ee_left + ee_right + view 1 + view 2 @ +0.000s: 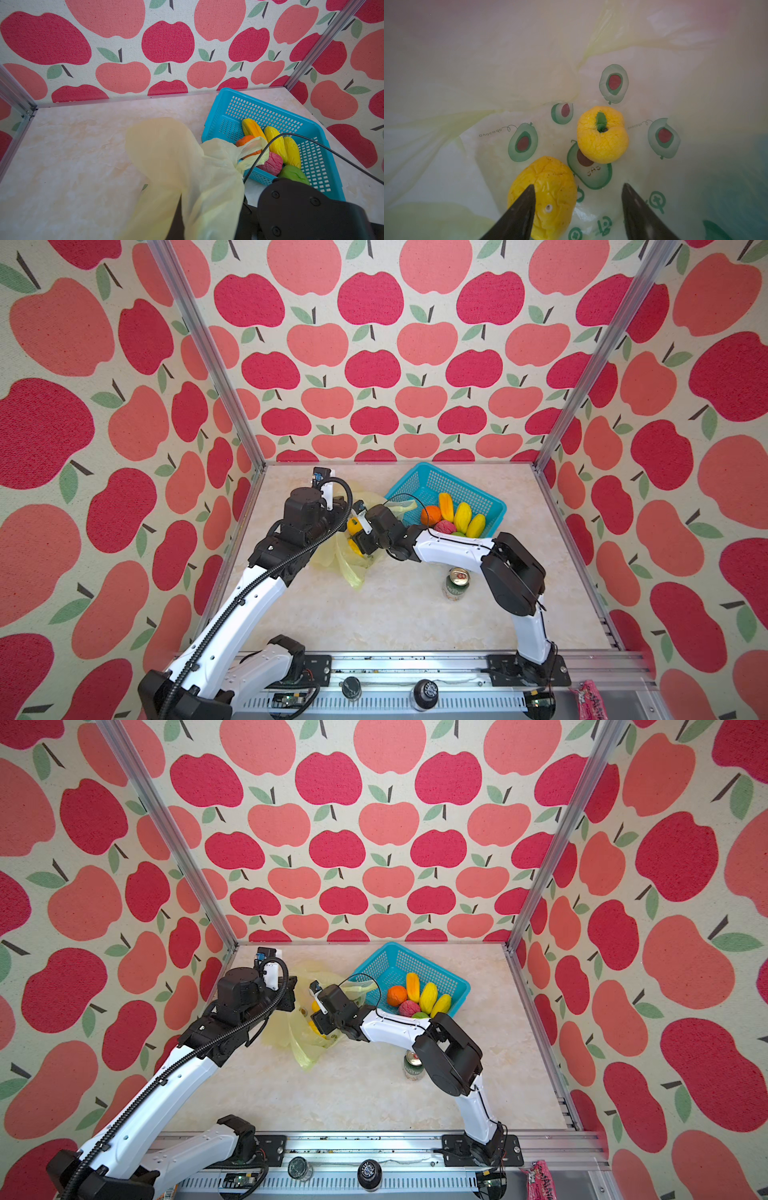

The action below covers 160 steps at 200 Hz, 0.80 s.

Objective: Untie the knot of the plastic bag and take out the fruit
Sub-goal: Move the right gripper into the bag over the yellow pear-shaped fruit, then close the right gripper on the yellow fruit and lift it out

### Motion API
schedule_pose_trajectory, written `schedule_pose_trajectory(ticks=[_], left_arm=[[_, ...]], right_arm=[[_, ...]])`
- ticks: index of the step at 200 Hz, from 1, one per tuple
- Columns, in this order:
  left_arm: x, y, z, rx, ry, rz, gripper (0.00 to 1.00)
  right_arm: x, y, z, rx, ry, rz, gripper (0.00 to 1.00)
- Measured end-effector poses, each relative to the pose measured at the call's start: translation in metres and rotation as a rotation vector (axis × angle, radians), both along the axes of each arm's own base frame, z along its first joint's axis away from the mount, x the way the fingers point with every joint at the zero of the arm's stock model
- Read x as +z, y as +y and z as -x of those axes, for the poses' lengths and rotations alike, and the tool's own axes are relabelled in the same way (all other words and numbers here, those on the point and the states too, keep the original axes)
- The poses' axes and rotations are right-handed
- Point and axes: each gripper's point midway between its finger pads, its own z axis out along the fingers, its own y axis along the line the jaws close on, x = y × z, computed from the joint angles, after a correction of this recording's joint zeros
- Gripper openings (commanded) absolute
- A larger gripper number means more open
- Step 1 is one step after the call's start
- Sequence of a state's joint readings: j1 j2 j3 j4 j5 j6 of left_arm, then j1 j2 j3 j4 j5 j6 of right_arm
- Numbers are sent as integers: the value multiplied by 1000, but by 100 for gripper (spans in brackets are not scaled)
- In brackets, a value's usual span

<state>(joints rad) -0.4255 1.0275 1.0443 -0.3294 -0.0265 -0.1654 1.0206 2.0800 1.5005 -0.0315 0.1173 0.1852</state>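
The pale-yellow plastic bag (338, 562) with green avocado prints lies crumpled left of the table's middle. My left gripper (341, 506) is shut on its upper plastic, which drapes over the jaws in the left wrist view as the bag (176, 155). My right gripper (578, 185) is open inside the bag's mouth. A lumpy yellow fruit (550, 193) lies by one finger, partly between the jaws. A round yellow fruit (602, 135) with a green stem sits just beyond. Other fruit (453, 516) lies in the teal basket. The knot is out of view; a loose handle loop (252, 148) rests on the basket's edge.
The teal mesh basket (428, 467) stands at the back right, holding orange, pink, green and yellow pieces. A green drink can (457, 583) stands upright near my right arm's elbow. A pink snack packet (590, 697) lies off the table at the front right.
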Motion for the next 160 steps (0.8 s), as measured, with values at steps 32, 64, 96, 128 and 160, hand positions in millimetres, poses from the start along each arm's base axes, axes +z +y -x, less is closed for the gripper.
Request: schedule_pose_trajectory(ticks=[32, 64, 96, 128, 160], left_arm=[[0, -1, 1, -4, 1, 0, 0], [0, -1, 1, -4, 1, -1, 0], [-1, -1, 1, -5, 3, -1, 0], [-1, -1, 1, -5, 3, -1, 0], [-1, -1, 1, -5, 3, -1, 0]], right_arm=[[-17, 22, 1, 40, 83, -5, 84], [-24, 38, 5, 72, 144, -24, 84], [-49, 33, 11, 58, 176, 61, 86], [-69, 22, 18, 26, 172, 163, 85], [-72, 15, 20, 5, 159, 216, 78]])
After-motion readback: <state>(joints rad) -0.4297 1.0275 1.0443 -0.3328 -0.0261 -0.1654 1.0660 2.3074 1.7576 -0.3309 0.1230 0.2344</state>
